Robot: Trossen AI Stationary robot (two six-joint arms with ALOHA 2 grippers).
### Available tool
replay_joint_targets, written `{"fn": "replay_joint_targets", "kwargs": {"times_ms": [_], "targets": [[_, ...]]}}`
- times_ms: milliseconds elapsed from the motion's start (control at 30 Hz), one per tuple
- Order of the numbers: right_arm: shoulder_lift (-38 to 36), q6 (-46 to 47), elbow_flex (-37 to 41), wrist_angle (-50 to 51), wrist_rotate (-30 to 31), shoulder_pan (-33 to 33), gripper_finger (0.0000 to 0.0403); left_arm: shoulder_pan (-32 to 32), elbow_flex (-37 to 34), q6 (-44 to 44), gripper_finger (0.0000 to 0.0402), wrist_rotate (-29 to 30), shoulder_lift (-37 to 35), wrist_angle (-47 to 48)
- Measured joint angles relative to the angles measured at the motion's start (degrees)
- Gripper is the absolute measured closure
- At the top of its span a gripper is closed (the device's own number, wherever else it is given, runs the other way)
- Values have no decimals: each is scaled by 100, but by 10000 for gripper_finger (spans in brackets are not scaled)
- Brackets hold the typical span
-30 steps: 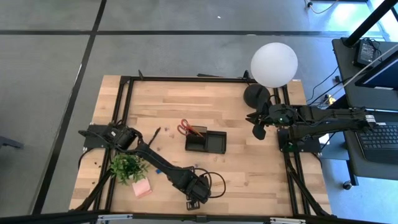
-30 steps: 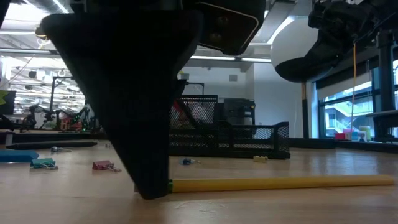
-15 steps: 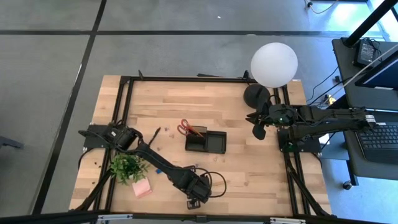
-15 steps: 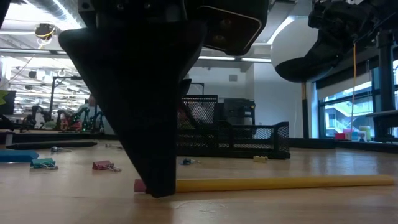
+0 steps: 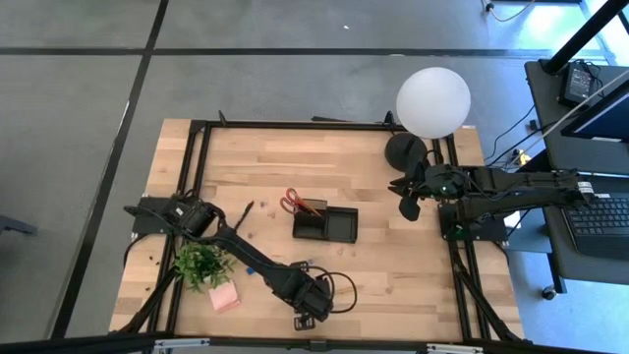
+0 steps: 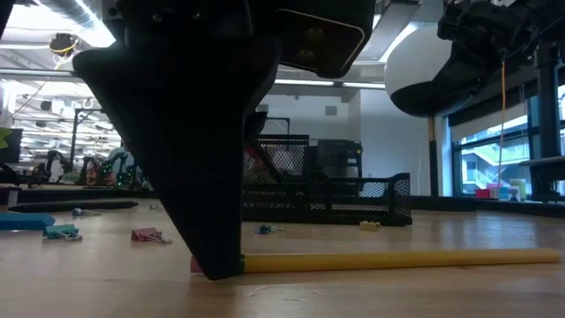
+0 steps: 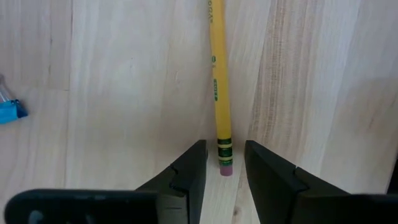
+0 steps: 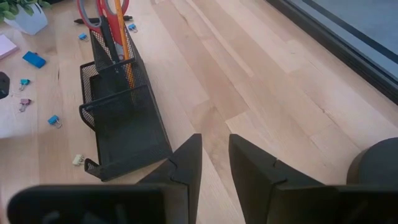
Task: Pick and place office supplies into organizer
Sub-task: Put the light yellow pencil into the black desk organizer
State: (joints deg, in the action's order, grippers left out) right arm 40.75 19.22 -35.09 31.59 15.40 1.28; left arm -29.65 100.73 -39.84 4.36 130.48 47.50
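Pencil (image 7: 218,87) lies flat on the table's near edge, its eraser end between our left gripper (image 7: 223,163) fingers, which stand slightly apart, not clamped. Farther back, our organizer (image 5: 325,224) holds scissors (image 8: 98,11); our right gripper (image 8: 214,152) hangs narrowly parted, empty.

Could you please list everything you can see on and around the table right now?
Pencil: one, yellow, flat on the table's near edge, eraser end between the left fingers.
Organizer: one, black mesh, mid-table.
Scissors: one, red handles, standing in the organizer's tall section.
Orange pencil: one, upright beside the scissors.
Clips: several, blue, pink and pale, scattered near the organizer.
Sticky pad: one, pink, near left corner.
Plant: one, green, beside the pad.
Lamp: one, white globe, black base, far right.
Left gripper: open, straddling the pencil.
Right gripper: raised near the lamp, slightly apart, empty.
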Motion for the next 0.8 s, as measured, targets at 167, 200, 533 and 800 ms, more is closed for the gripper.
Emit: {"fn": "replay_joint_targets", "kwargs": {"times_ms": [167,200,533,800], "targets": [[-2,0,0,0,0,0,318,7,1,11,296,1,94,3],[-2,0,0,0,0,-2,318,7,4,11,297,2,127,3],[-2,-15,0,0,0,0,318,28,4,11,345,-39,153,40],[-2,-17,-2,0,0,-2,318,33,2,7,383,-107,153,40]]}}
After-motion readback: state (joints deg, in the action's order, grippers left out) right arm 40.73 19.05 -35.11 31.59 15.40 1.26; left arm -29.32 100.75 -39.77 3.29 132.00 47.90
